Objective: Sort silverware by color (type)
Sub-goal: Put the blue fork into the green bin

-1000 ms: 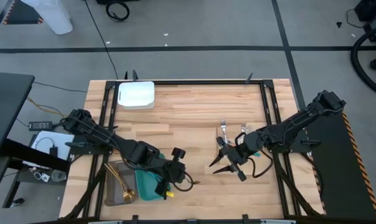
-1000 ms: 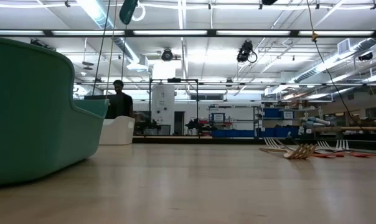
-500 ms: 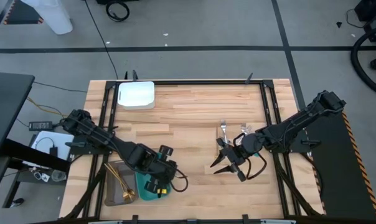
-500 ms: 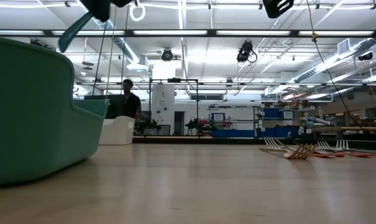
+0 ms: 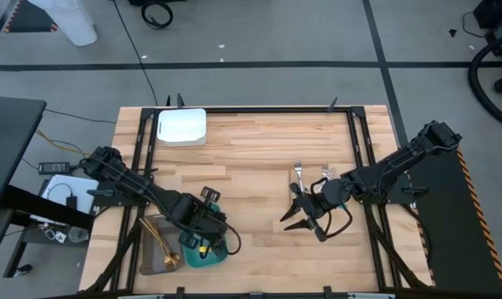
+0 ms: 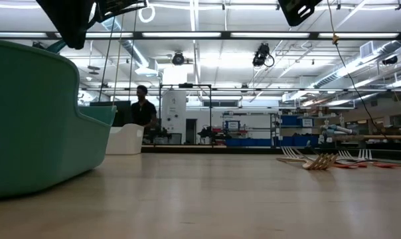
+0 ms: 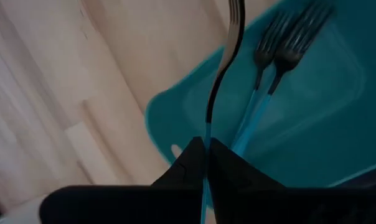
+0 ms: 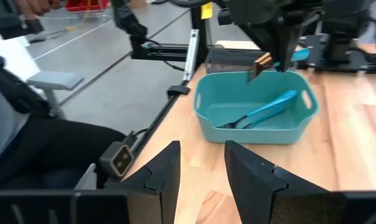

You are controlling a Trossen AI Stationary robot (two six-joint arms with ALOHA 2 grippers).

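Silverware is what I am handling: my left pincer (image 7: 205, 163) is clamped tight on the teal-blue handle of a slim fork (image 7: 224, 68), whose dark metal neck curves up to tines cut off at the frame edge. It hangs over the teal tray (image 5: 203, 252), which sits at about seven o'clock on the worktop (image 5: 251, 141). Two more forks (image 7: 272, 68) lie side by side in that tray, dark heads and teal-blue handles, close together and nearly parallel. Just at nine o'clock of the teal tray is a grey tray (image 5: 155, 249) with gold pieces (image 5: 164, 253) in it. My right pincer (image 5: 299, 221) hovers with its fingers apart at about four o'clock. A few loose forks (image 5: 299, 171) lie on the wood just at twelve o'clock of it. A white tray (image 5: 182, 127) sits at eleven o'clock.
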